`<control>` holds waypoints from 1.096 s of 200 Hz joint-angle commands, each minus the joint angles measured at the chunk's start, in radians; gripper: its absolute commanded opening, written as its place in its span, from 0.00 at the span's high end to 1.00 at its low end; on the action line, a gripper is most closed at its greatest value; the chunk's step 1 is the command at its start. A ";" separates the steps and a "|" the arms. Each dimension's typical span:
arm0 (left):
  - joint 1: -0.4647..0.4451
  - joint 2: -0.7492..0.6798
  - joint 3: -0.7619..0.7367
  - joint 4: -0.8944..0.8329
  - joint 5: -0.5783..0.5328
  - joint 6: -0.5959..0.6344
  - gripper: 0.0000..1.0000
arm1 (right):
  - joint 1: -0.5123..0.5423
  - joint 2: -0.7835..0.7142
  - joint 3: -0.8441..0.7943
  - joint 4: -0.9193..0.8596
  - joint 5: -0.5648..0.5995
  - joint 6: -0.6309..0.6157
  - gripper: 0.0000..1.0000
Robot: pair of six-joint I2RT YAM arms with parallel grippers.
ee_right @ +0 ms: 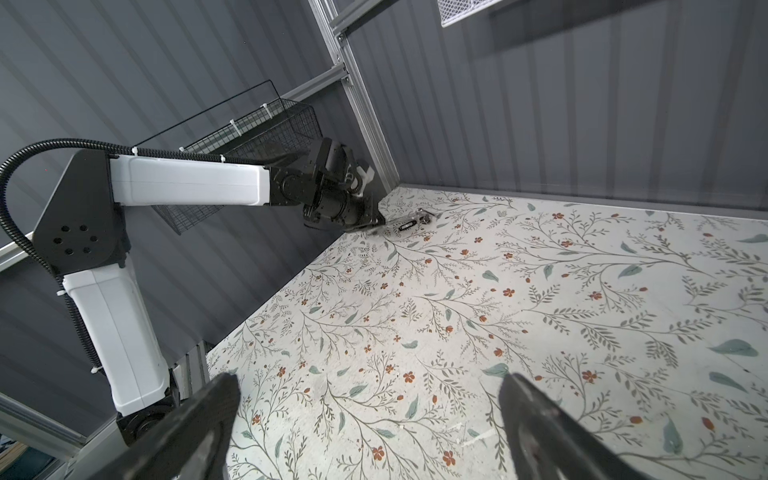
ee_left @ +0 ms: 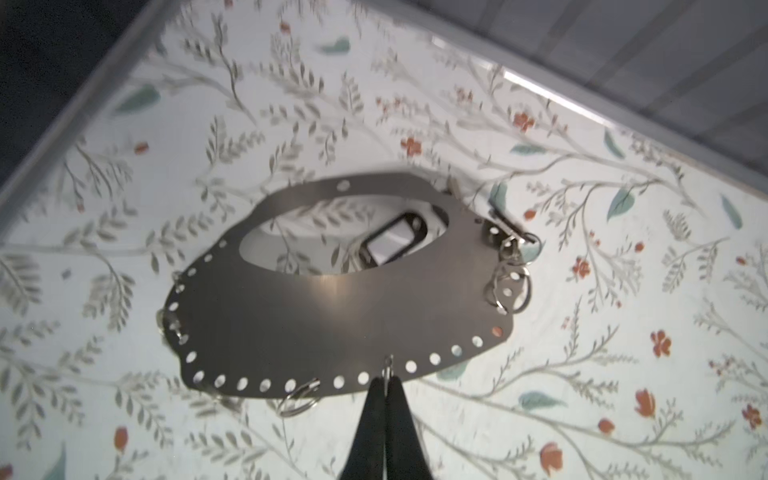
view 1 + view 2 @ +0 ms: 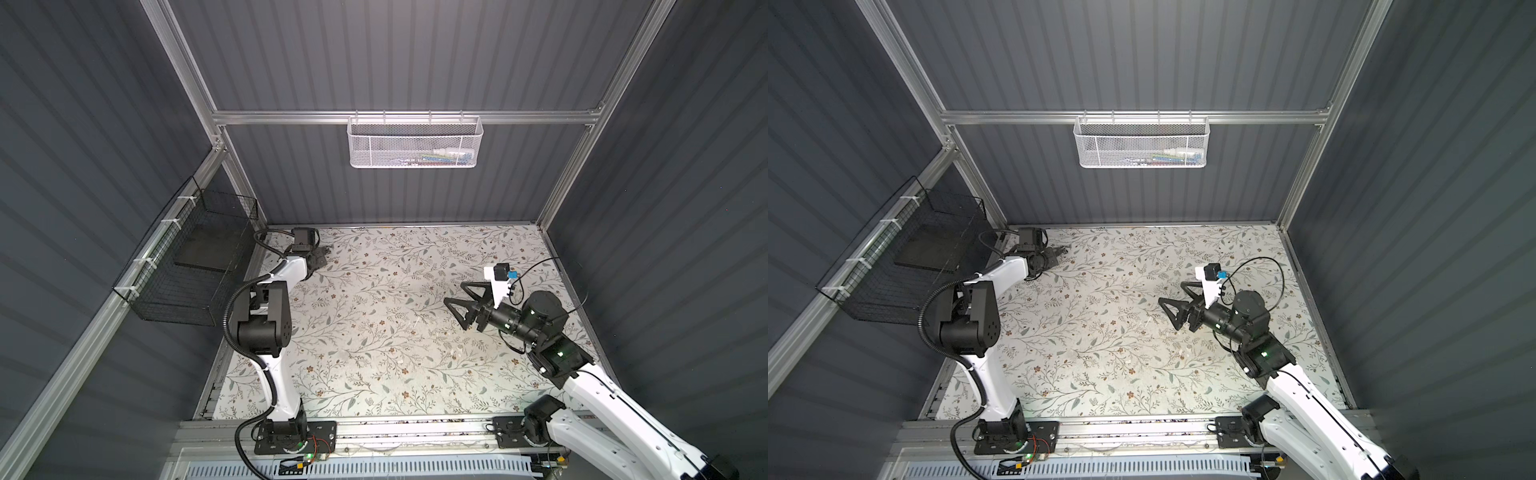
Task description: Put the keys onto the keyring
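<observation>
In the left wrist view the keyring is a grey metal plate with a wide hole, small holes along its rim and silver split rings. My left gripper is shut on a thin split ring at the plate's near rim. One key, black with a white window, shows through the hole on the table. In both top views this gripper is at the table's back left corner. My right gripper hangs open and empty over the right half, far from the keyring and key.
A white mesh basket hangs on the back wall. A black wire basket is fixed to the left wall beside the left arm. The back wall and aluminium post stand close behind the left gripper. The table carries a floral cloth.
</observation>
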 commanded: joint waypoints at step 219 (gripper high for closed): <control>-0.777 -0.503 -0.541 0.004 -0.008 -0.592 1.00 | -0.005 -0.062 -0.036 0.033 0.065 0.000 0.01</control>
